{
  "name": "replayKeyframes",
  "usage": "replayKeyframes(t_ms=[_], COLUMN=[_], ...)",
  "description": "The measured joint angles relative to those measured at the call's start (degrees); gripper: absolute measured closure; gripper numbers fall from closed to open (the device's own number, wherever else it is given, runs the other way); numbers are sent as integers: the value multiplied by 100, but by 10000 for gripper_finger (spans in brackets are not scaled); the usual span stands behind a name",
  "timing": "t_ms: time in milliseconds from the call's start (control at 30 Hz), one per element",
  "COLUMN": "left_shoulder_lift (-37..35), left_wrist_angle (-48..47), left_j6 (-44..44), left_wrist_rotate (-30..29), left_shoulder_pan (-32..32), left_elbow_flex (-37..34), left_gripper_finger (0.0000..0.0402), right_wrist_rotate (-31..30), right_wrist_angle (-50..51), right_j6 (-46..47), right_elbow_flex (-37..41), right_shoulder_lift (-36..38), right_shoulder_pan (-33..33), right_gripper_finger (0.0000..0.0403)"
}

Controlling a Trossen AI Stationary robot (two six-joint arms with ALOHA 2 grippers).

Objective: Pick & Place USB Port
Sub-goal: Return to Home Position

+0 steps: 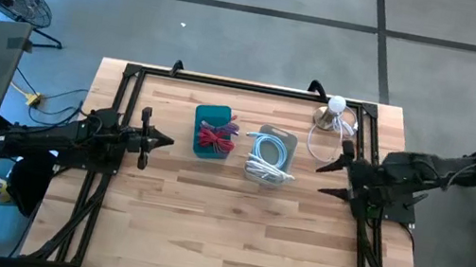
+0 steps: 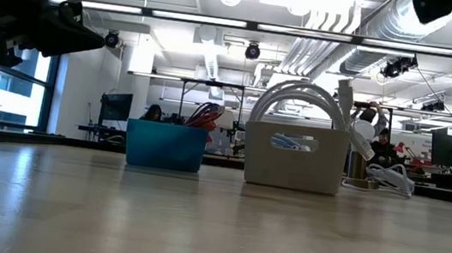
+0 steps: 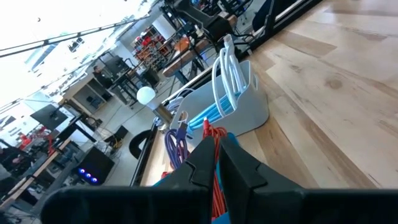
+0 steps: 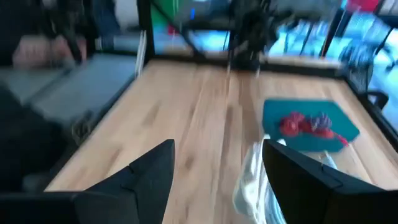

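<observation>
A wooden table seen from above, edged by a black frame, with two dark robot arms reaching in from opposite sides. Two bins stand side by side, close together, in the far middle of the table. The blue bin on the left holds one red cable and one purple cable, bundled together. The gray bin on the right holds coiled pale cables that rise above its rim; their number cannot be told. Near the far right corner a white ball sits on a round base, with a loose white cord looped beside it. The left gripper hangs off the table left of the blue bin, apart from it, its fingers pressed together and holding nothing. The right gripper hangs right of the gray bin, its fingers spread wide and holding nothing. From the bins to the near edge, bare wood runs the full width between the arms.
</observation>
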State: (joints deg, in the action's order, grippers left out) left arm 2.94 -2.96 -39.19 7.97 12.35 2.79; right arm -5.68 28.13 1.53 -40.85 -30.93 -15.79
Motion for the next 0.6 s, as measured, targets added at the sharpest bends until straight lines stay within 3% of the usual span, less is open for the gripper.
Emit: replayKeyframes(t_ms=[233, 600], left_shoulder_lift=[0, 0], left_wrist_angle=[9, 15], left_j6=[2, 3], left_wrist_rotate=[-4, -9], left_shoulder_pan=[-1, 1], left_elbow_flex=[0, 2], left_gripper_finger=[383, 383], right_wrist_rotate=[213, -118], right_wrist_angle=[-1929, -2616], right_j6=[-47, -373], right_elbow_flex=[1612, 2656], right_shoulder_lift=[1117, 1488], right_shoulder_pan=[0, 4], right_gripper_finger=[167, 167])
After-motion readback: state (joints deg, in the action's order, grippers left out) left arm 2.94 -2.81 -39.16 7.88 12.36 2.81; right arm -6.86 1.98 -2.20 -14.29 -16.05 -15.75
